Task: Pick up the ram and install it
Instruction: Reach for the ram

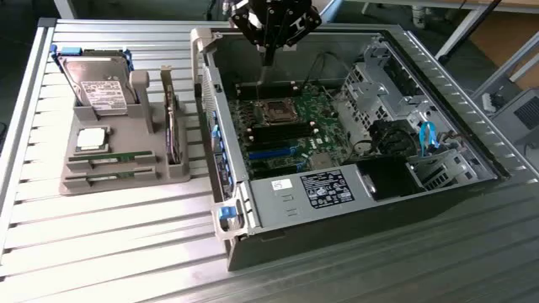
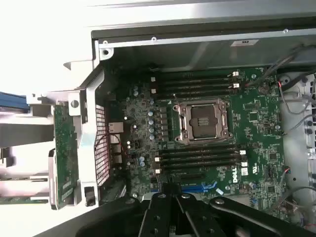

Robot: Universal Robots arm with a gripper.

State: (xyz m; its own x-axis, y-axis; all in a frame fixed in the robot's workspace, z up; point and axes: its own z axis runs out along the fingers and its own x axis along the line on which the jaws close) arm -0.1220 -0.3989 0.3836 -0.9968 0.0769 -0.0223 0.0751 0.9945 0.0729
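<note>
ribbed silver metal table (image 1: 101, 252) — shines, semi-gloss | grey moulded plastic holder (image 1: 139, 136) — matt | thin green circuit-board ram (image 1: 111, 158) matt | grey sheet-metal computer case (image 1: 278, 202) smooth, dull

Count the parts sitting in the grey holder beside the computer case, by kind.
Hard drive: 1
Processor chip: 1
Ram sticks: 2
Upright circuit board: 1
Total: 5
</note>
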